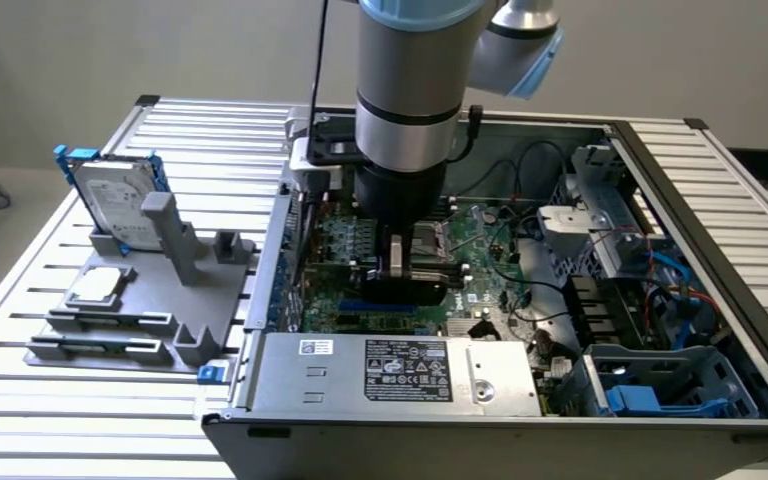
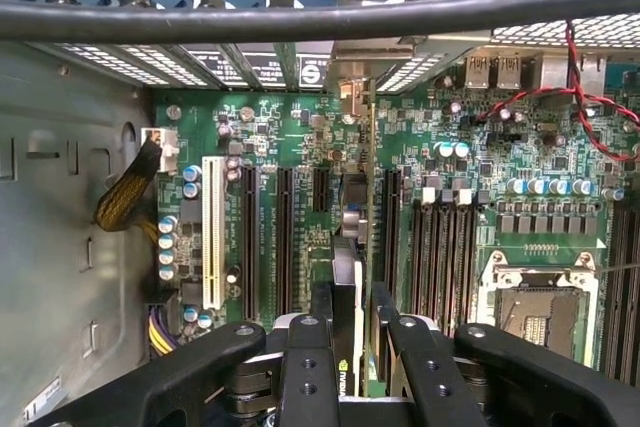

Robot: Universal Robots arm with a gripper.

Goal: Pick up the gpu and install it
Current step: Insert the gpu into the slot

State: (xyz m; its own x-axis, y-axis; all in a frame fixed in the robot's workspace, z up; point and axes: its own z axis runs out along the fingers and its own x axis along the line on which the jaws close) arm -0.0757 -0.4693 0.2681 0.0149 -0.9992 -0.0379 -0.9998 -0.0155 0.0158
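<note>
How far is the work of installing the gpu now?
Done: the gpu is picked up and brought inside the computer case. In hand: the gripper holds it edge-on over the motherboard slots. Left: releasing it; whether it is seated cannot be told.

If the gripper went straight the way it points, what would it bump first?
Probably the motherboard: the gpu in the gripper would touch first, among the black slots. Depth is unclear.

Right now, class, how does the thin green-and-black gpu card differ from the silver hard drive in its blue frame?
The gpu card is held by the black gripper; the hard drive stands free in a grey holder. The gpu card is inside the computer case; the hard drive outside it. Both stand on edge.
</note>
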